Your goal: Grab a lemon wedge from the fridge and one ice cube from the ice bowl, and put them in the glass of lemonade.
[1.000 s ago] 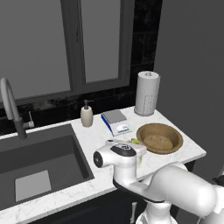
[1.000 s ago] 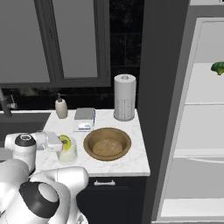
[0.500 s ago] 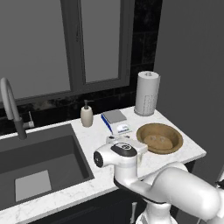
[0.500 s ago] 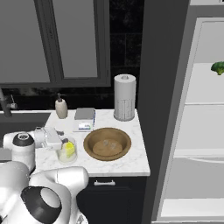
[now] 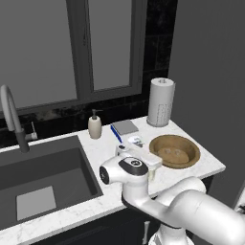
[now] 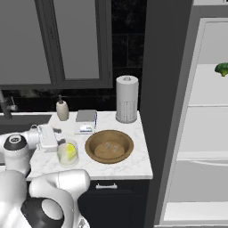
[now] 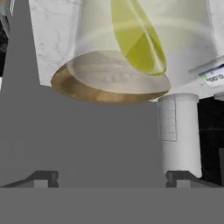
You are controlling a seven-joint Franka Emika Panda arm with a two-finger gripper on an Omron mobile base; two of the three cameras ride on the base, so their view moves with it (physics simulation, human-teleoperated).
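Note:
The glass of lemonade (image 6: 67,153) stands on the white counter, left of the ice bowl (image 6: 109,146). A yellow-green lemon wedge (image 6: 71,151) sits inside the glass. In the hand view the glass (image 7: 100,30) is very close, with the lemon wedge (image 7: 138,39) leaning inside it and the brown ice bowl (image 7: 72,85) behind. My gripper (image 7: 111,181) is open, its fingertips (image 7: 41,179) spread wide with nothing between them. The gripper (image 6: 52,141) hovers just left of the glass. The fridge (image 6: 209,133) stands open at the right. The ice bowl (image 5: 174,150) holds faint clear cubes.
A paper towel roll (image 6: 127,99) stands behind the bowl. A beige soap bottle (image 6: 62,110) and a small grey box (image 6: 87,119) sit by the window wall. A dark sink (image 5: 43,177) with a faucet (image 5: 12,115) lies left. A broccoli floret (image 6: 221,68) rests on a fridge shelf.
The jaws have opened wide and let go of the lemon wedge, which now lies in the glass. The hand has drawn back slightly from the glass.

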